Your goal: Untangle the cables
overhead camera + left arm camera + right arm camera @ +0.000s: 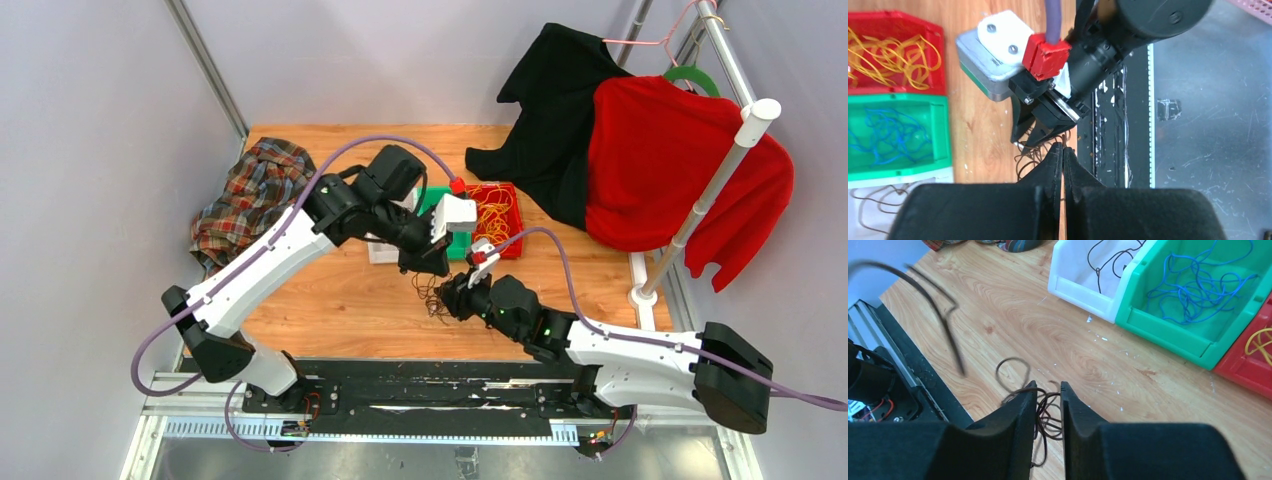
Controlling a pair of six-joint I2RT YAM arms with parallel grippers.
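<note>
Right gripper [1048, 386]: fingers a narrow slit apart, low over the wooden table [998, 305]. Strands of the dark cables [1042, 412] lie in the slit; whether they are pinched I cannot tell. Left gripper [1063, 147]: fingers pressed together, tips just above the same tangle, facing the right one. Beyond the tangle stand a white bin [1078, 290] holding dark wire, a green bin [1168, 330] of blue wire and a red bin [1243, 375] of yellow wire.

Top view high over the near edge, looking down across the table [340, 300], both wrist views close above it, sharing the green bin [898, 130].
</note>
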